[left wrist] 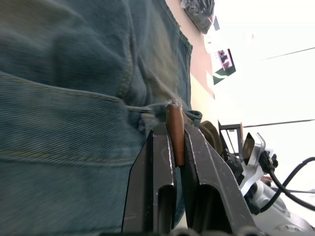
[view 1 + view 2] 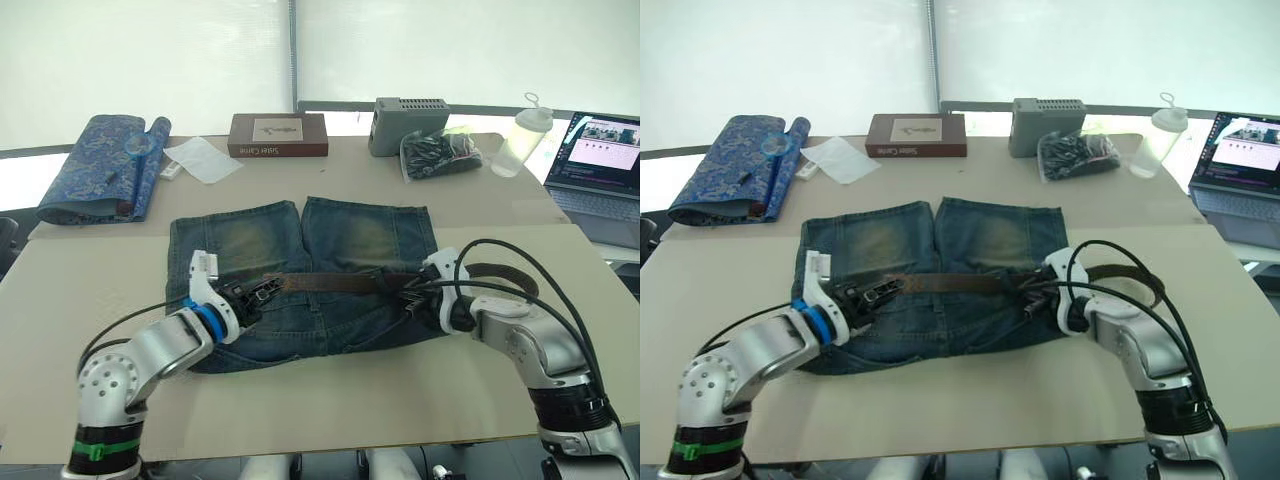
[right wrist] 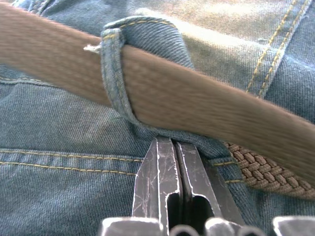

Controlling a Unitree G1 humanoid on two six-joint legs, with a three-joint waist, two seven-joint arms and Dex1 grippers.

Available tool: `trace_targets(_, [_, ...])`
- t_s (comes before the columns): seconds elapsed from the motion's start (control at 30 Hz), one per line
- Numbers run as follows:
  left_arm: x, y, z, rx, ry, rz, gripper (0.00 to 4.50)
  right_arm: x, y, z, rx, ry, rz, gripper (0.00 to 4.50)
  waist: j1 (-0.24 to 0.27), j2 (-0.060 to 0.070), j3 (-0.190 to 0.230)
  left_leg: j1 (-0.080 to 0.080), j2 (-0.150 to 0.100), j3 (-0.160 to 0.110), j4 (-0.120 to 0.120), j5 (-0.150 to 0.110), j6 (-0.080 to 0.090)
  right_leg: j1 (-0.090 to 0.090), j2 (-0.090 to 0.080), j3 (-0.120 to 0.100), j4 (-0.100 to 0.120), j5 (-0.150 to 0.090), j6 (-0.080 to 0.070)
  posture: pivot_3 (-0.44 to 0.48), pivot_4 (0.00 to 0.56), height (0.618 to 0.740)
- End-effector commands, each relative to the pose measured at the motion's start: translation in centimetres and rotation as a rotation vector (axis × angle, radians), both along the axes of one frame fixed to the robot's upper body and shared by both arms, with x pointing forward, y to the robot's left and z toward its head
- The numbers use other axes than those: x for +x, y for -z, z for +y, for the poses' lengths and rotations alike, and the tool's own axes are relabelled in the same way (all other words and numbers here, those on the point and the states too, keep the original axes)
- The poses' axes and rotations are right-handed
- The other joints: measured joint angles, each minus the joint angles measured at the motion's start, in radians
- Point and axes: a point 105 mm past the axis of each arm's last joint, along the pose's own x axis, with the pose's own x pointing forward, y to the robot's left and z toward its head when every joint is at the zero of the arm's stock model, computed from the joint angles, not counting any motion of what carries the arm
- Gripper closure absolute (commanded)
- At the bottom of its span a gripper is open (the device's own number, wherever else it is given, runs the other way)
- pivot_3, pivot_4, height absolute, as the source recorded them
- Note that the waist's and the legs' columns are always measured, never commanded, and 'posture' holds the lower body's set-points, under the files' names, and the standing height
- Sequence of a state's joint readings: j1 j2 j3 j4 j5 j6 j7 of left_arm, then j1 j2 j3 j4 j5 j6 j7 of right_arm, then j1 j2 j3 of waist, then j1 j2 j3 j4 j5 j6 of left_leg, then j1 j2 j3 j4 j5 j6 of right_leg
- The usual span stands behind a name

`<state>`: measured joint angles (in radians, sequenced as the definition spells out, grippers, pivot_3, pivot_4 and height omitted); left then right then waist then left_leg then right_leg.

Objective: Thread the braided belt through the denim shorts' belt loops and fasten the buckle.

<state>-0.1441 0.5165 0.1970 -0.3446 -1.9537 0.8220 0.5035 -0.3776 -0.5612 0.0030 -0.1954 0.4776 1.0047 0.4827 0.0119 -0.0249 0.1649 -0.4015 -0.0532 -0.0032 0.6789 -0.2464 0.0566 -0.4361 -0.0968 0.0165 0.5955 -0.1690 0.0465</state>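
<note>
Mid-frame on the table (image 2: 300,400), the braided belt (image 2: 330,283) lies across the denim shorts (image 2: 300,240). Left gripper (image 1: 178,147) clenches the strap; right gripper (image 3: 173,147), fingers pressed together, sits under a belt loop (image 3: 114,78).

Shorts (image 2: 300,240): faded matt denim, coarse twill, yellow stitching. Belt (image 3: 197,98): brown leather, smooth matt face, braided weave on one stretch. My right tool (image 3: 173,172): scratched bare metal, dull sheen. Desk (image 2: 300,400): matt beige, smooth.
</note>
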Motion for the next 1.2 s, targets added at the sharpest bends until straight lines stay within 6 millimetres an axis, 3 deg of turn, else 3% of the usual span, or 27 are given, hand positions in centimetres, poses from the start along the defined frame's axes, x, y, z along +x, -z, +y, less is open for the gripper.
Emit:
trace_targets(0.03, [0.0,-1.3,2.4,-0.028,-0.086,-0.05,4.5,0.5,0.0,-2.1,-0.036,0.076,0.006,4.47,0.003,0.0,0.0,0.0,0.0,0.0,0.0,0.0,0.0,0.0,0.0,0.0,0.0,0.0,0.0,0.0,0.15,0.74])
trace_targets(0.3, [-0.4,-1.0,5.5,-0.006,-0.15,-0.05,4.5,0.6,0.1,-2.3,-0.047,0.06,0.013,4.47,0.005,0.0,0.0,0.001,0.0,0.0,0.0,0.0,0.0,0.001,0.0,-0.001,0.0,0.0,0.0,0.0,0.15,0.74])
trace_targets(0.57, [-1.8,-0.4,4.5,-0.016,-0.078,-0.058,4.5,0.6,-0.5,-2.7,-0.042,0.052,-0.001,4.47,0.01,0.0,0.0,0.001,0.0,0.0,0.0,0.0,0.0,0.001,-0.001,-0.002,-0.001,0.0,0.0,0.0,0.15,0.74])
trace_targets(0.7, [-1.7,-1.8,2.5,-0.103,-0.008,-0.14,4.5,-0.7,-1.8,-1.0,0.052,-0.09,-0.018,4.47,0.017,0.0,0.0,0.0,0.0,0.0,0.0,0.0,0.0,0.001,-0.001,-0.002,-0.001,0.0,0.0,0.0,0.15,0.74])
trace_targets(0.83, [-1.7,-3.3,-1.2,-0.201,0.13,-0.208,4.5,-3.3,-4.5,1.3,0.268,-0.269,-0.005,3.17,0.019,0.0,0.0,-0.002,0.0,0.0,0.0,0.0,0.001,0.0,-0.001,-0.002,-0.001,0.0,0.0,0.0,0.15,0.74])
trace_targets(1.0, [-0.7,-3.9,-4.3,-0.293,0.23,-0.202,4.5,-6.3,-5.5,3.6,0.399,-0.393,0.054,1.53,0.016,0.0,0.0,-0.002,0.0,-0.001,0.0,0.0,0.001,0.0,-0.001,-0.002,-0.001,0.0,0.0,0.0,0.15,0.74])
trace_targets(1.07, [-0.2,-4.3,-5.3,-0.325,0.269,-0.2,4.5,-6.7,-5.4,4.5,0.433,-0.386,0.066,1.53,0.015,0.0,0.0,-0.002,0.0,-0.001,0.0,0.0,0.001,0.0,-0.001,-0.002,-0.001,0.0,0.0,0.0,0.15,0.74])
trace_targets(1.2, [0.7,-4.7,-7.1,-0.375,0.337,-0.179,4.5,-5.4,-5.3,5.7,0.579,-0.253,0.065,1.53,0.012,0.0,0.0,-0.002,0.0,-0.001,0.0,0.001,0.001,0.0,0.0,-0.002,0.0,0.0,0.0,0.0,0.15,0.74])
